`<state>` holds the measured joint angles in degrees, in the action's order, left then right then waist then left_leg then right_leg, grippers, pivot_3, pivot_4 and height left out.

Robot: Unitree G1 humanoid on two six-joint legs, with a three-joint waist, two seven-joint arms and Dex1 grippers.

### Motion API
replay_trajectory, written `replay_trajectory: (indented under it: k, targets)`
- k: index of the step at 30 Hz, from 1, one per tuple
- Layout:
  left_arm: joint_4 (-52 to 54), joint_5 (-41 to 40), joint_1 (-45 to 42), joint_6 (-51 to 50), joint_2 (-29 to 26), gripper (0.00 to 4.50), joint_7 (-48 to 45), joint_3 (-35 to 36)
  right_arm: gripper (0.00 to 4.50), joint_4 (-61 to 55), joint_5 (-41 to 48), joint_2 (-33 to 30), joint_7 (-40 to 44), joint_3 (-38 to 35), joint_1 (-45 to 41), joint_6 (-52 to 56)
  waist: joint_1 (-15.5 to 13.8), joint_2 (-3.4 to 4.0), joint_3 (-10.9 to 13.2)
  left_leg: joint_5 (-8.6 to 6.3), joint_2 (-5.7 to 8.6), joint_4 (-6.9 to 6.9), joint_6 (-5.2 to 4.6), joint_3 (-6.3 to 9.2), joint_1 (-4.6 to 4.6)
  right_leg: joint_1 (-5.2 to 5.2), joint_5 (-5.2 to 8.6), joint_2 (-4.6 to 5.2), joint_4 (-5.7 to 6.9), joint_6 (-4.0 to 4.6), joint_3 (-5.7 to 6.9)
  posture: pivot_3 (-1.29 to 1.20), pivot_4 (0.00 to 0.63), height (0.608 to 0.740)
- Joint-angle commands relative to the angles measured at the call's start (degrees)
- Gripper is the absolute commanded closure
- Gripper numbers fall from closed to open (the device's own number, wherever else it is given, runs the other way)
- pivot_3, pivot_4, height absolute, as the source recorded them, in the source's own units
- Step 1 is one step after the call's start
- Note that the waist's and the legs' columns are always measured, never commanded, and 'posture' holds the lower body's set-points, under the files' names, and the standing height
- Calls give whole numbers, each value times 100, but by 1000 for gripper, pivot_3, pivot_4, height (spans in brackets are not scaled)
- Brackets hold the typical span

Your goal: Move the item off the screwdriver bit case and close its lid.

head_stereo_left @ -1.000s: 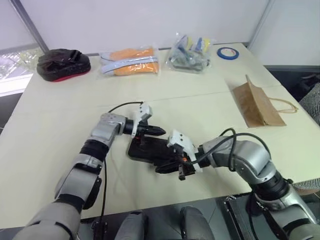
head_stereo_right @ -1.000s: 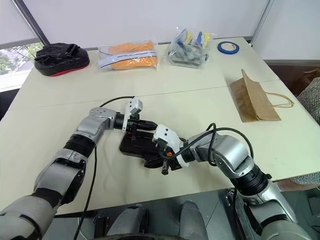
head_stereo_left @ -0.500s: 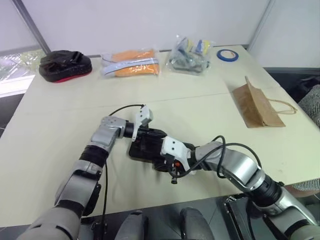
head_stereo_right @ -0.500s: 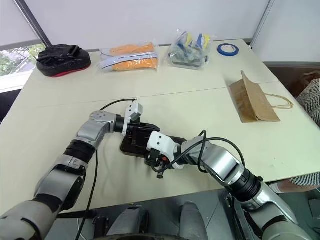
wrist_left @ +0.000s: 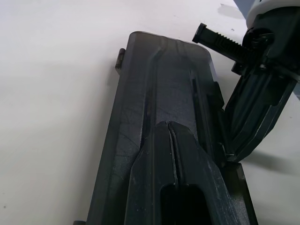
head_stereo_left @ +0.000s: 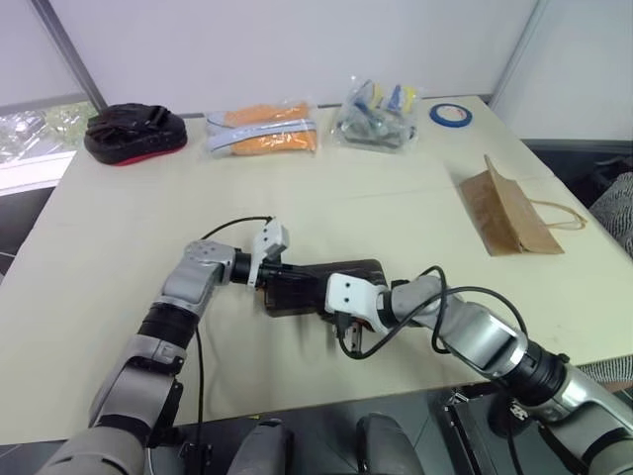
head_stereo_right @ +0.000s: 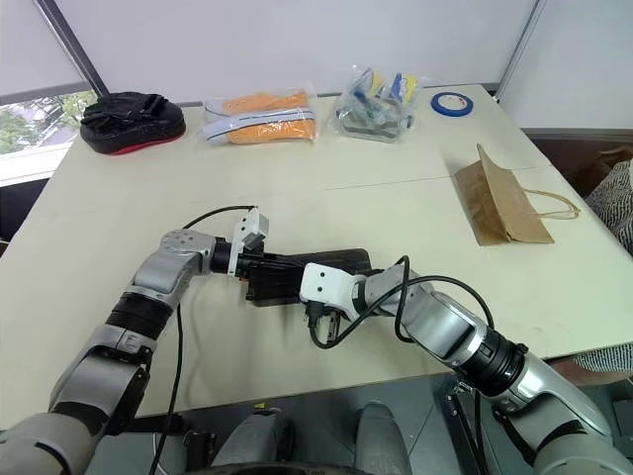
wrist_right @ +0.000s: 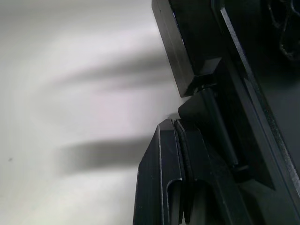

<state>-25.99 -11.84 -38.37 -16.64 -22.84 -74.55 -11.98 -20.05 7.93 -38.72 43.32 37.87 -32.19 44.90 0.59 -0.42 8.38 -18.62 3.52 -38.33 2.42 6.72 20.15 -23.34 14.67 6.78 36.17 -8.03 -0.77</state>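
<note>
The screwdriver bit case lies flat in the middle of the table, its long side running left to right. Its smoky lid is down over the tray. My left gripper is shut, and its tips are over the middle of the lid, reaching in from the case's left end. My right gripper is also shut, its tips against the case's near edge; nothing is held. The item, a brown paper bag, lies flat on the table far to the right, well away from the case.
Along the table's far side lie a black-and-red pouch, orange-filled clear packets, a clear bag of small items and a blue tape roll. The table's near edge runs just behind my arms.
My right gripper rolled over and moved in against the case's near edge. My left hand drew back a little to the left along the lid. The camera view shifted slightly.
</note>
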Motion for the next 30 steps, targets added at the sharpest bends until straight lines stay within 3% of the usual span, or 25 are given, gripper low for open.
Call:
replay_trajectory:
  k: [1,16,30]
  targets:
    - [-196,50,7,-90,61,4500,148,2,4473,201,-327,-111,-94,-206,35,214,-5,0,0,0,0,0,0,0,0,1,0,0,0,0,0,0,150,740]
    - [-1092,-149,-1034,79,276,4500,567,557,4473,-290,13,-303,527,-539,183,601,-3,-10,10,11,2,2,20,1,37,-29,0,1,-13,0,4,0,150,740]
    - [-1984,548,-1145,1014,766,4500,484,-7,4473,-647,-4,-125,370,-667,274,932,7,-13,11,10,1,10,20,-4,39,-34,1,1,-15,-1,3,0,150,740]
